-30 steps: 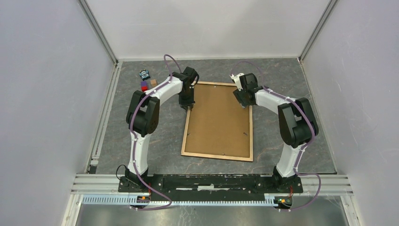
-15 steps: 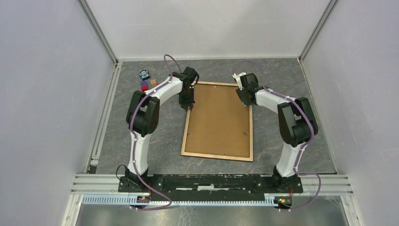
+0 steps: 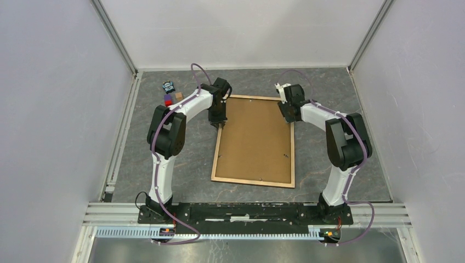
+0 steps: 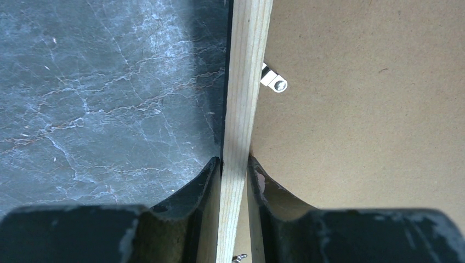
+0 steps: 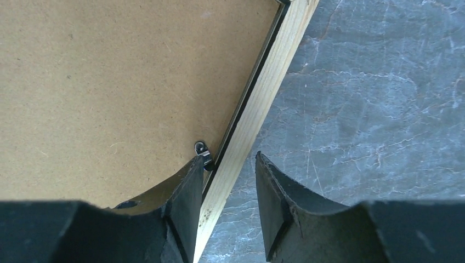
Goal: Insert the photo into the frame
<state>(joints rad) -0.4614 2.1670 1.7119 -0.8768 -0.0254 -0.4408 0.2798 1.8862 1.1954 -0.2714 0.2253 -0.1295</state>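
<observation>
We saw the left claw clamped on the left rail of the frame; the right claw straddled its right rail, parted and not gripping.

Both arms reach forward, wrists down. Left gripper pinches the frame between its fingers; right gripper straddles it, parted.

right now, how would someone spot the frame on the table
On the grey marbled table, look at the middle, between the left arm and right arm. The frame lies flat, back up: narrow light wood rails around a brown board. It is by far the largest thing there; its only neighbours are small coloured blocks at the far left.
</observation>
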